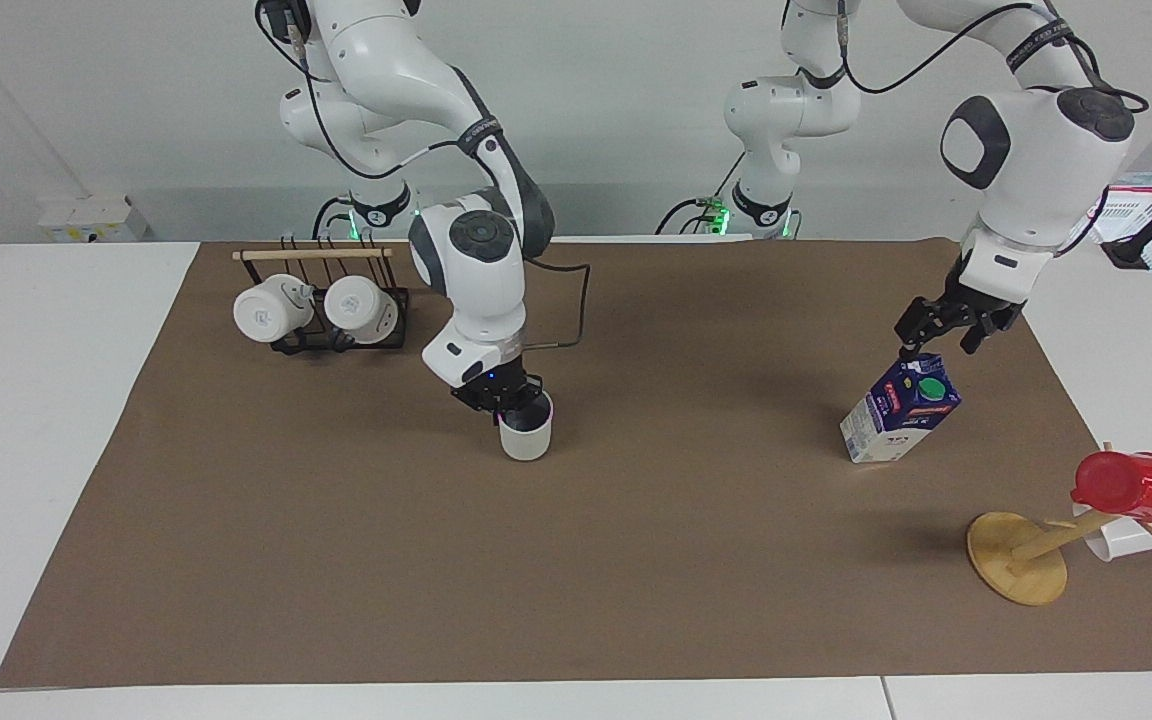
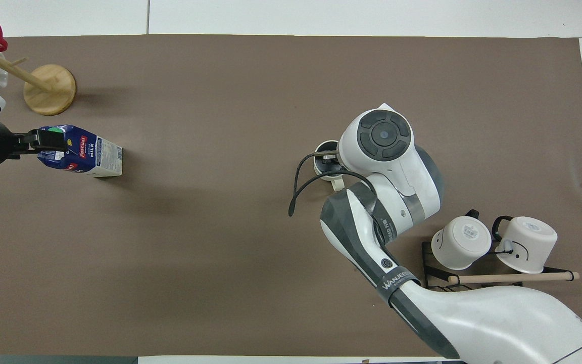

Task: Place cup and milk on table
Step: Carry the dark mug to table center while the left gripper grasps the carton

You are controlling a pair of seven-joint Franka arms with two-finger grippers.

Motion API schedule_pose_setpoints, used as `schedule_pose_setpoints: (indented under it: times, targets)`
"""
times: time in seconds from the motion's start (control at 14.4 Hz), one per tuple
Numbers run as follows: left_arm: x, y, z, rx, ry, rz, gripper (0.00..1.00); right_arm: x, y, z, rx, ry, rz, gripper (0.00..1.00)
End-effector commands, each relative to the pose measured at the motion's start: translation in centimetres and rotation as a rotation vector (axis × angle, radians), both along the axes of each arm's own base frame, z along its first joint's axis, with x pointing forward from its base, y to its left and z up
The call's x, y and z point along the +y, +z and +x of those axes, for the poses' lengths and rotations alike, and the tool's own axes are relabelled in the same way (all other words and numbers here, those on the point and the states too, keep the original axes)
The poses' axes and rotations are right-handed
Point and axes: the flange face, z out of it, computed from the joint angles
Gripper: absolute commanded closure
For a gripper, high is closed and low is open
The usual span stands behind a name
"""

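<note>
Right claw [image 1: 503, 397]: fingers clamped on rim of cup [image 1: 525, 434], pale grey, upright on counter [image 1: 336, 560] mid-sheet. Left claw [image 1: 939, 342]: fingers apart, over top of milk [image 1: 898, 408], blue/white carton w/ green cap, standing upright.

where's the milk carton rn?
The milk stands on the table at the left arm's end, nearer the robots than the wooden stand.

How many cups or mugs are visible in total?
5: pale grey cylindrical mug at the right end effector; two white mugs on the black wire rack; bright red cup and white cup on the wooden stand.
</note>
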Motion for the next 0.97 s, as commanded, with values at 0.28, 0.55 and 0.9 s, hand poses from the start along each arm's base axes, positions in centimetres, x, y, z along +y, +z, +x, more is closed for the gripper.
schedule_pose_setpoints:
  times: [0.28,0.55,0.9]
  targets:
    - [-1.4,-2.7,1.1,-0.013,-0.037,0.016,0.1,-0.9,0.3,-0.8,-0.012,-0.015,-0.005,0.0]
    - [-1.1,-2.8,0.9,-0.002,-0.032,0.017,1.0,-8.1,6.8,1.1,-0.062,-0.118,0.01,0.0]
    - [-1.1,0.4,1.0,0.004,-0.023,0.017,1.0,-17.0,14.9,2.4,-0.009,-0.084,-0.035,0.0]
